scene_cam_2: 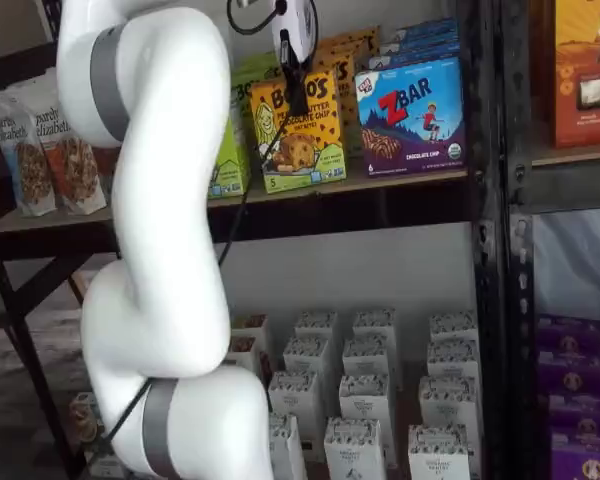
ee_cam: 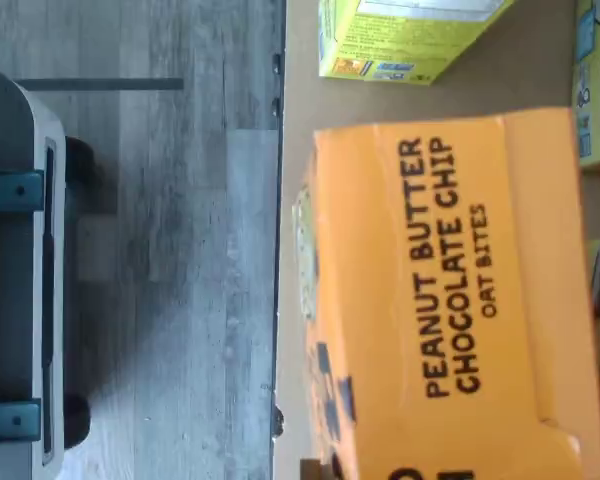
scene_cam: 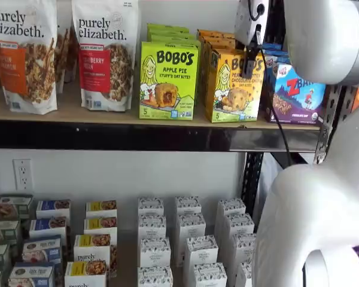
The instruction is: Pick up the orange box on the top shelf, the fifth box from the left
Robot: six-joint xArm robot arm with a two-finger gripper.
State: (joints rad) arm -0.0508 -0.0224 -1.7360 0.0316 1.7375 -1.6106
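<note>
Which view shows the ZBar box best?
A shelf view: the ZBar box shows its whole front, unobstructed. In the other shelf view the arm hides its right side. The wrist view does not show it.

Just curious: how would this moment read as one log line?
stage: grasping | target: orange box on top shelf | gripper at box top | jaws: unclear

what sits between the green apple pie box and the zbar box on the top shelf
The orange Peanut Butter Chocolate Chip box stands between the Apple Pie box and the ZBar box on the top shelf, as both shelf views show.
</note>
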